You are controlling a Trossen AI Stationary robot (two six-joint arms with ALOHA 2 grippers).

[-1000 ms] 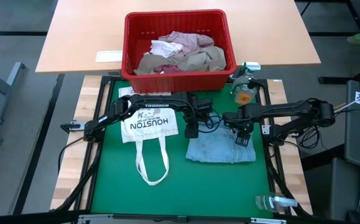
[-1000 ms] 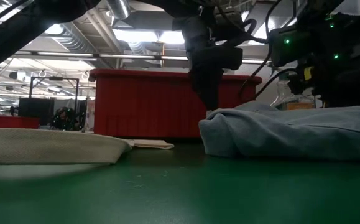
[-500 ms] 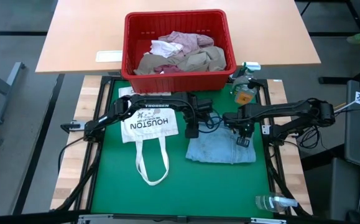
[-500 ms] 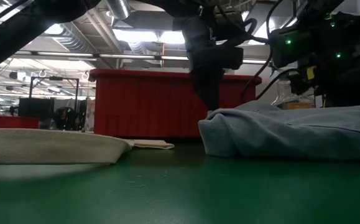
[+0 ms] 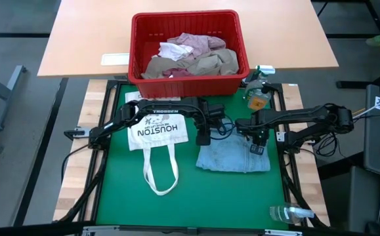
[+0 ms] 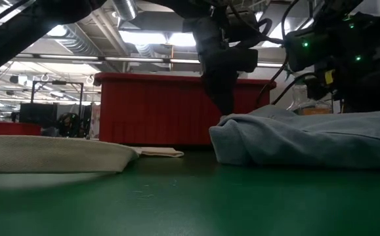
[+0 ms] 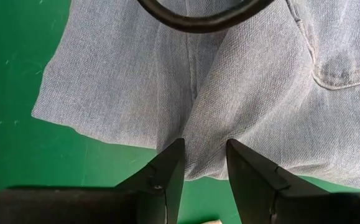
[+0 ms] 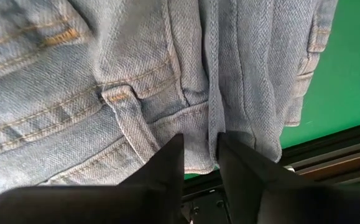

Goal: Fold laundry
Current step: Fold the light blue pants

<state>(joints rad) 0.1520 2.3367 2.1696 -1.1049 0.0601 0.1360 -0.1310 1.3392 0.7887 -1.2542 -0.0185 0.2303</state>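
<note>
Folded jeans (image 5: 233,157) lie near the tabletop's (image 5: 124,196) right edge, both the left end effector (image 7: 203,163) and the right end effector (image 8: 198,155) slightly spread, pinching nothing; basket (image 5: 137,46) garments (image 5: 193,59) remain unfolded.

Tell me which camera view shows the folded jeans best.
The high view: only there do the whole folded jeans show, lying on the green mat beside the tote bag. The low view shows their side as a mound; each wrist view shows only a close patch of denim.
</note>
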